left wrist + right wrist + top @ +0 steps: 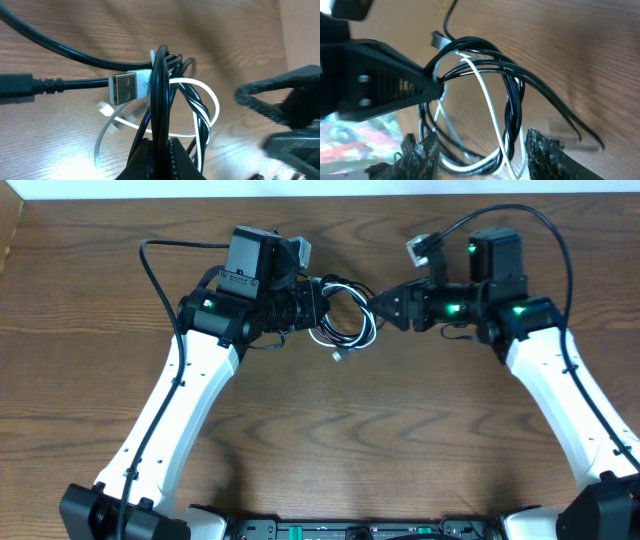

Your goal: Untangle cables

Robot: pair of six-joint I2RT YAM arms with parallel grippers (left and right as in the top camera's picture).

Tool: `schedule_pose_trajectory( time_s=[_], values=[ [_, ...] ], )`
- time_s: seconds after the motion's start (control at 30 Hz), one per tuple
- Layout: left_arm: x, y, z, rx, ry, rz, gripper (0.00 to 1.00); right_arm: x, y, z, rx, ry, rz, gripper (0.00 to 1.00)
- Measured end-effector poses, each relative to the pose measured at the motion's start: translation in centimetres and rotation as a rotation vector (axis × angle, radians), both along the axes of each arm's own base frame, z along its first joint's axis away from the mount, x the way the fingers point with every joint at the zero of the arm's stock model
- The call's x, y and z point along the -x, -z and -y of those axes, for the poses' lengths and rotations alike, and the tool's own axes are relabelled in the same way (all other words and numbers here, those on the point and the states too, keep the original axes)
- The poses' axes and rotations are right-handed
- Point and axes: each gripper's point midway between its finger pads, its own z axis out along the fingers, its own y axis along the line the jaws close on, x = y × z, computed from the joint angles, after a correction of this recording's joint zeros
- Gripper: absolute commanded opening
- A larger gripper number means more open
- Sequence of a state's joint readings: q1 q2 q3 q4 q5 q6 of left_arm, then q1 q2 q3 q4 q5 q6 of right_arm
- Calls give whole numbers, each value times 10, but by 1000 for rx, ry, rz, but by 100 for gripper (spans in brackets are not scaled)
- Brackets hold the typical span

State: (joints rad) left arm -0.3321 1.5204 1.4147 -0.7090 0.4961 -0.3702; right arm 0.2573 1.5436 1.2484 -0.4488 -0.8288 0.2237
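The cables point(345, 315) form a small tangled coil of black and white cords held above the wooden table point(330, 440), between my two grippers. My left gripper point(318, 305) is shut on a black strand point(161, 100) of the coil, which runs straight up from its jaws. A silver USB plug point(129, 87) and a white loop point(212, 102) lie just behind that strand. My right gripper point(480, 160) is open, its fingers point(550, 155) standing either side of the twisted black and white strands point(512, 110) without pressing them. A small white plug end point(340, 355) trails at the coil's near side.
Thick black arm wires arc over the table at the back left point(150, 270) and back right point(560, 240). The table's far edge point(330, 190) runs close behind both grippers. The left gripper point(395, 87) fills the left of the right wrist view.
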Motion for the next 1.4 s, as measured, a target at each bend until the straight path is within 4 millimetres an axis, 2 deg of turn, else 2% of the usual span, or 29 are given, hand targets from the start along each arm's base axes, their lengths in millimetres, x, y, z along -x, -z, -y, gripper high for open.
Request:
schedule_pose_trajectory(
  time_s=[0.07, 0.17, 0.2, 0.23, 0.27, 0.33, 0.4, 0.57, 0.63, 0.8, 0.93, 1.0, 1.13, 1.23, 1.27, 1.33, 1.4],
  values=[
    [3, -2, 4, 23, 19, -9, 7, 0, 7, -6, 48, 16, 9, 44],
    [7, -5, 10, 56, 47, -20, 7, 0, 18, -14, 101, 32, 9, 22],
    [9, -6, 12, 70, 55, -27, 7, -2, 29, -16, 142, 54, -9, 10],
    [10, -7, 13, 82, 58, -35, 8, -4, 39, -13, 172, 89, -45, 3],
    [11, -7, 14, 92, 61, -41, 7, -5, 53, -8, 217, 138, -96, 1],
    [15, -10, 19, 117, 79, -53, 7, -7, 85, 6, 292, 254, -235, 1],
    [17, -10, 23, 128, 90, -60, 8, -10, 93, 14, 306, 305, -282, 1],
    [15, -18, 26, 160, 107, -35, 7, -29, 108, 71, 367, 487, -339, 1],
    [13, -19, 26, 160, 96, -29, 8, -30, 113, 95, 387, 541, -377, 1],
    [5, -14, 18, 124, 32, -30, 7, -27, 121, 140, 418, 616, -441, 1],
    [2, -12, 14, 104, -2, -30, 7, -27, 125, 205, 408, 764, -508, 1],
    [1, -11, 13, 100, -7, -29, 7, -23, 126, 230, 405, 822, -539, 1],
    [0, -11, 11, 97, -25, -34, 8, -22, 127, 255, 401, 889, -550, 1],
    [-1, -10, 10, 92, -36, -35, 7, -24, 125, 256, 383, 879, -540, 3],
    [-2, -9, 9, 90, -41, -35, 8, -25, 124, 254, 376, 863, -534, 6],
    [-3, -9, 8, 86, -51, -35, 8, -26, 121, 246, 351, 810, -514, 18],
    [-4, -9, 6, 82, -69, -37, 7, -29, 109, 231, 297, 717, -480, 32]
  ],
)
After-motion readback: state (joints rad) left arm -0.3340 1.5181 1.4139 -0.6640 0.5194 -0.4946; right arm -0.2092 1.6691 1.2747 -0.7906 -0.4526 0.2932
